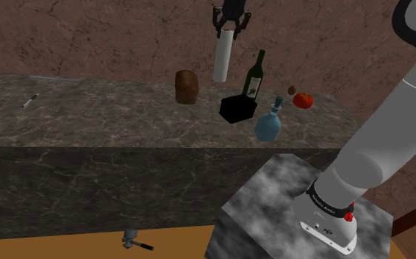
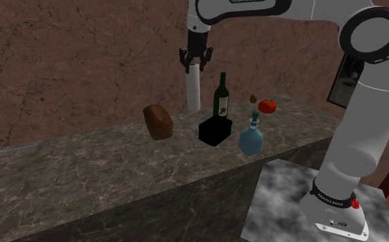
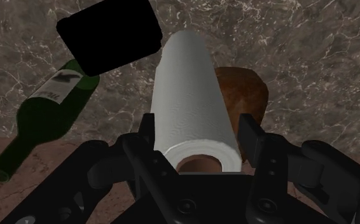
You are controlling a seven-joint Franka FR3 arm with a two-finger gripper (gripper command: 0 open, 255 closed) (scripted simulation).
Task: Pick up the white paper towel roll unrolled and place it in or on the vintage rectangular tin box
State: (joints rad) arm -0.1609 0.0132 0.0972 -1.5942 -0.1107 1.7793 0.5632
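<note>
Paper towel roll (image 1: 223,57) hangs upright, its top clasped in the end effector (image 1: 230,23).

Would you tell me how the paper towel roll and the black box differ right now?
The roll is white and cylindrical; the box is black and rectangular. The roll hangs in the air, clasped by the gripper; the box sits on the counter.
</note>
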